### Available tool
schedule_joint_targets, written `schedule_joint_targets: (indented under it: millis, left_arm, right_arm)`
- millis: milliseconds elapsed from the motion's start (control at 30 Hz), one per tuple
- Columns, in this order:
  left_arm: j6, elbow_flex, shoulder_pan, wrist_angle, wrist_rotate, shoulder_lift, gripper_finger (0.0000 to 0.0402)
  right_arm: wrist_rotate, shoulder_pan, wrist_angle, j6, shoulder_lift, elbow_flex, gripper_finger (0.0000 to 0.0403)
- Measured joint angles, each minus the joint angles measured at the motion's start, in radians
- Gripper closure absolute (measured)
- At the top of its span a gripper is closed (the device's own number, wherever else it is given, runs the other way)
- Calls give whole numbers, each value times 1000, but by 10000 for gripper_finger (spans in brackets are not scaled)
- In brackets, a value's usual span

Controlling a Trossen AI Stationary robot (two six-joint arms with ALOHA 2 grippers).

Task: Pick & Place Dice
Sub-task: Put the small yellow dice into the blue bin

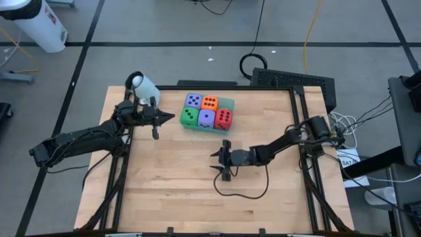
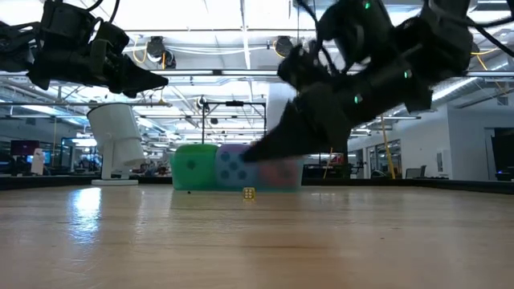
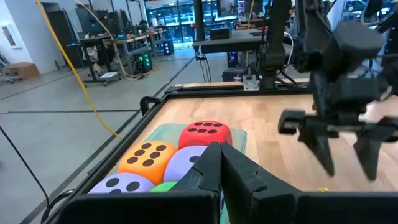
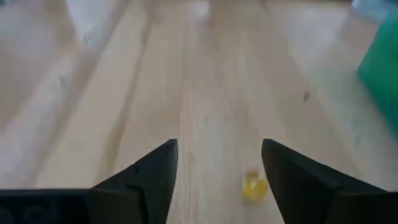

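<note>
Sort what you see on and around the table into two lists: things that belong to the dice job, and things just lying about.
Job: purple dice and, orange die, red die, green die, teal tray, small yellow die, right gripper open above it.

Lying about: white cup, keyboard, cables.

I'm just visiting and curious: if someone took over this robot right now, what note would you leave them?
Left claw: shut, empty, hovering beside the teal tray.
Right claw: open, low over mid-table, with a tiny yellow die on the wood by its fingers, not gripped.
Done: five big dice sit packed in the tray.
Left: probably only the yellow die; whether it belongs in the tray is unclear.
</note>
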Motion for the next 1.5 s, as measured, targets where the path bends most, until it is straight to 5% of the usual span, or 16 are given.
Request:
schedule_joint_targets:
  millis: [267,1233,1500]
  left_arm:
    - [-1,0,0,-1,0,0,396]
    - [1,0,0,-1,0,0,396]
    - [1,0,0,-1,0,0,396]
  right_arm:
    - [9,-42,62,69,108,-1,203]
    - [-1,-62,64,51,108,-1,350]
    - [-2,-64,68,47,108,-1,362]
